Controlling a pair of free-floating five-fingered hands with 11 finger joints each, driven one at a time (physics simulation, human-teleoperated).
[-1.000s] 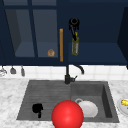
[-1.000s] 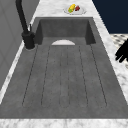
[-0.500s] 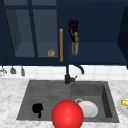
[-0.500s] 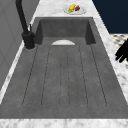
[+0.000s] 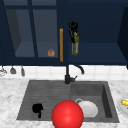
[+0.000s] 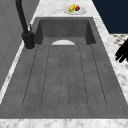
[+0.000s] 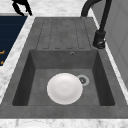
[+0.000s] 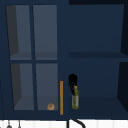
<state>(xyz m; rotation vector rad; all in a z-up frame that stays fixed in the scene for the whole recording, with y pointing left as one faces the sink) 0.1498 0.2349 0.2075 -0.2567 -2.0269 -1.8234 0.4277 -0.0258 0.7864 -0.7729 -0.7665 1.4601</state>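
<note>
Right hand (image 5: 72,28) grips the bottle (image 5: 75,46) by its neck, fingers curled, in the open cabinet (image 5: 100,53) above the sink (image 5: 45,91). Left hand (image 5: 37,108) hovers at the counter's front edge, fingers relaxed. Sink basin holds a plate (image 7: 64,88).

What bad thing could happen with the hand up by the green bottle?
1. The right hand is at the top of the green bottle, which stands upright on the open shelf. A clumsy nudge might tip it off.
2. The tap and the white plate in the sink lie below, so a falling bottle could hit them.
</note>
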